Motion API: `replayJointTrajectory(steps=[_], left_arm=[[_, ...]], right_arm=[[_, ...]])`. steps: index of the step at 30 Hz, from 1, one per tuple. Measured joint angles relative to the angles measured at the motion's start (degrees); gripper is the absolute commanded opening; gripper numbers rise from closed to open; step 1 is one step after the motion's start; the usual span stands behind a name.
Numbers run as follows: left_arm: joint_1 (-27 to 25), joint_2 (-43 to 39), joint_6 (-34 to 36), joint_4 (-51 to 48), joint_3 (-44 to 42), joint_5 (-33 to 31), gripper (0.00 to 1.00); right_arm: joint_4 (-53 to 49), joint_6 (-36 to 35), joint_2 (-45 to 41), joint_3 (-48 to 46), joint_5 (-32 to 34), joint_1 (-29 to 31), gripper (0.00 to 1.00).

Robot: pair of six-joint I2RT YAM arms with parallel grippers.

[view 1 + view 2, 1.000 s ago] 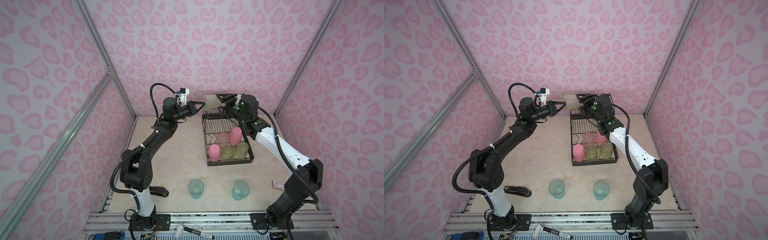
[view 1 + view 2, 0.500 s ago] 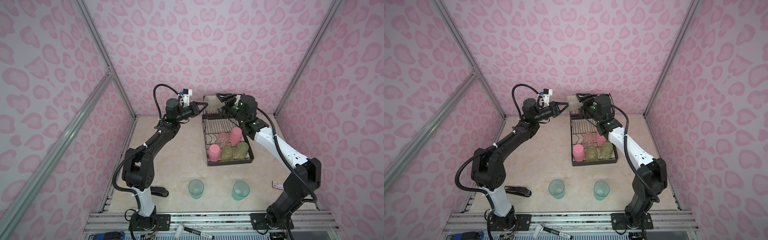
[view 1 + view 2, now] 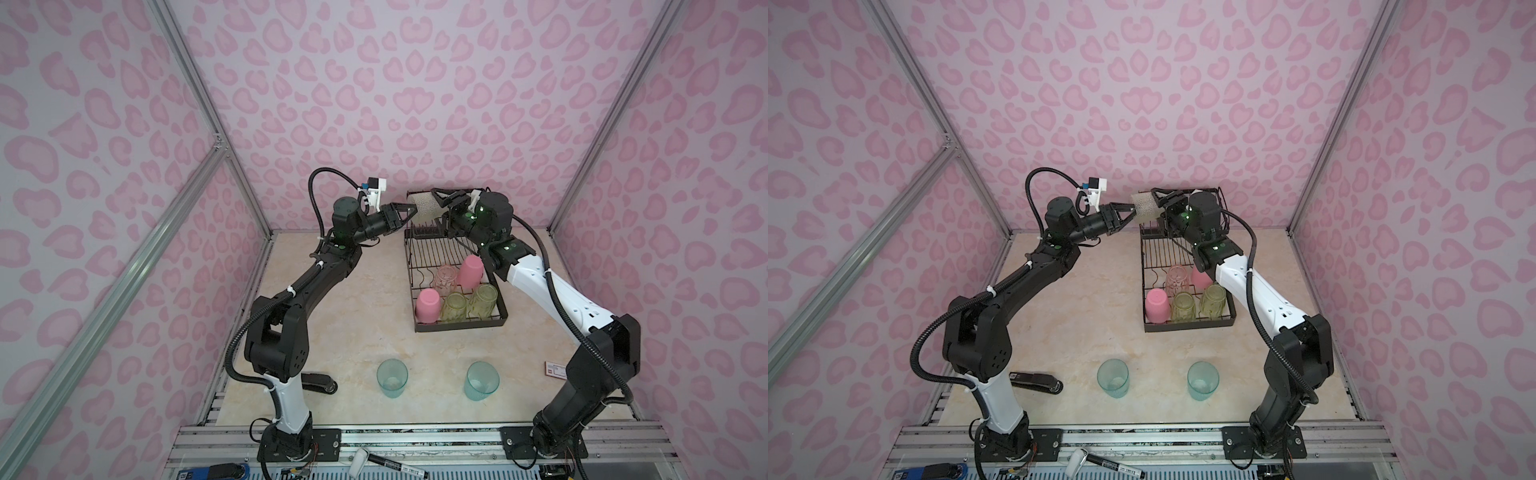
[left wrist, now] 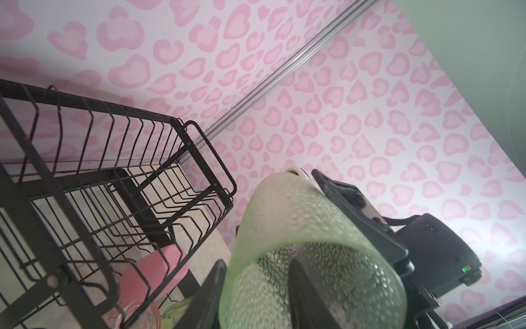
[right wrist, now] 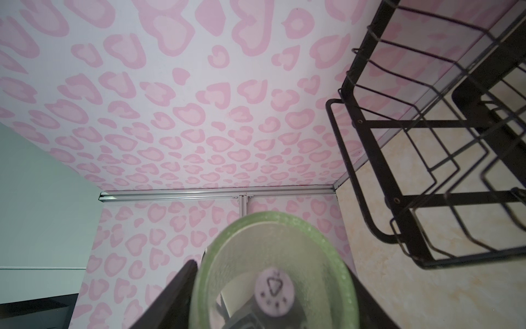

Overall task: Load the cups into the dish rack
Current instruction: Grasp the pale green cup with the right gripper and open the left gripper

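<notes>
Fingers (image 5: 173, 293) of the right gripper (image 3: 439, 205) pressed to both sides of a yellow-green cup (image 3: 422, 203), clamped at its base end. Base disc with a small moulded mark close to the lens in the right wrist view. Cup lying sideways in the air, high over the far left corner of the dish rack (image 3: 457, 328).

Left gripper (image 3: 409, 212) at the mouth end of the same cup (image 4: 299, 242), jaws parted. One finger (image 4: 210, 290) outside the wall, the other dark through the dimpled plastic and well apart from the first. No pinch on the rim visible.

Lower down, on the near half of the rack's bottom tier, five cups mouth down:
- pink cup (image 3: 428, 305) at near left
- two yellow-green ones (image 3: 454, 306) (image 3: 483, 299) side by side to its right
- a clear pinkish cup (image 3: 444, 280) just behind
- a second pink one (image 3: 471, 270) to the right of that, partly under the right arm

On the table (image 3: 353, 291), near the front edge, two teal cups (image 3: 392, 377) (image 3: 481, 380), upright and well apart. Black stapler (image 3: 318, 380) left of them by the left arm's base. Small card (image 3: 555, 369) at the right.
</notes>
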Motion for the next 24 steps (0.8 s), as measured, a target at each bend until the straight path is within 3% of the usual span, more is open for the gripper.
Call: replayJointTrajectory(steps=[14, 24], left_arm=[[2.08, -2.56, 0.68, -0.90, -3.82, 0.20, 0.63], [3.63, -8.35, 5.09, -7.52, -6.71, -1.20, 0.73]], right_arm=[[-2.82, -11.89, 0.26, -0.57, 3.93, -3.61, 0.52], [-9.86, -26.43, 0.48, 3.43, 9.07, -7.15, 0.52]])
